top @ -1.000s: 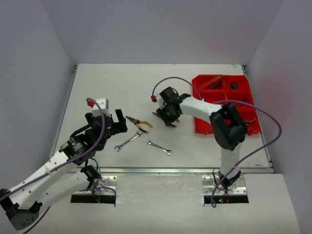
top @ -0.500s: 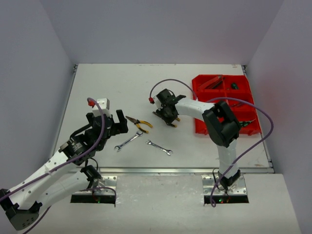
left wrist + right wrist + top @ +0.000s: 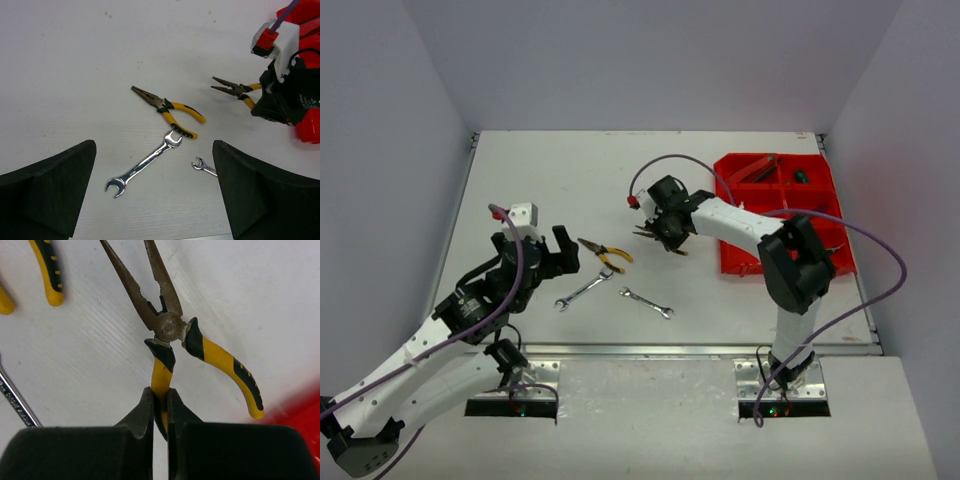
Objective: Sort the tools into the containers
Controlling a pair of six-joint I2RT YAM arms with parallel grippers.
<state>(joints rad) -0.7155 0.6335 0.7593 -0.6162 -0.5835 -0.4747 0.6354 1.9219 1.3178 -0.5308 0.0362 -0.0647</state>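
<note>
My right gripper (image 3: pixel 665 230) (image 3: pixel 160 395) is shut on one handle of yellow-black needle-nose pliers (image 3: pixel 169 326), nose pointing left; they also show in the left wrist view (image 3: pixel 232 90). I cannot tell if they touch the table. A second pair of yellow-black pliers (image 3: pixel 605 254) (image 3: pixel 172 112), a large silver wrench (image 3: pixel 584 289) (image 3: pixel 145 165) and a small silver wrench (image 3: pixel 647 302) (image 3: pixel 204 167) lie on the table. My left gripper (image 3: pixel 538 255) (image 3: pixel 155 192) is open and empty, hovering near the large wrench. The red compartment tray (image 3: pixel 732 255) stands at the right, holding several tools.
The white table is walled at the back and both sides. The right arm's purple cable (image 3: pixel 665 165) loops above the held pliers. The metal front edge (image 3: pixel 650 350) runs just in front of the wrenches.
My right gripper has shifted slightly with the pliers in its grip, upward. My left gripper has drifted a little to the left.
</note>
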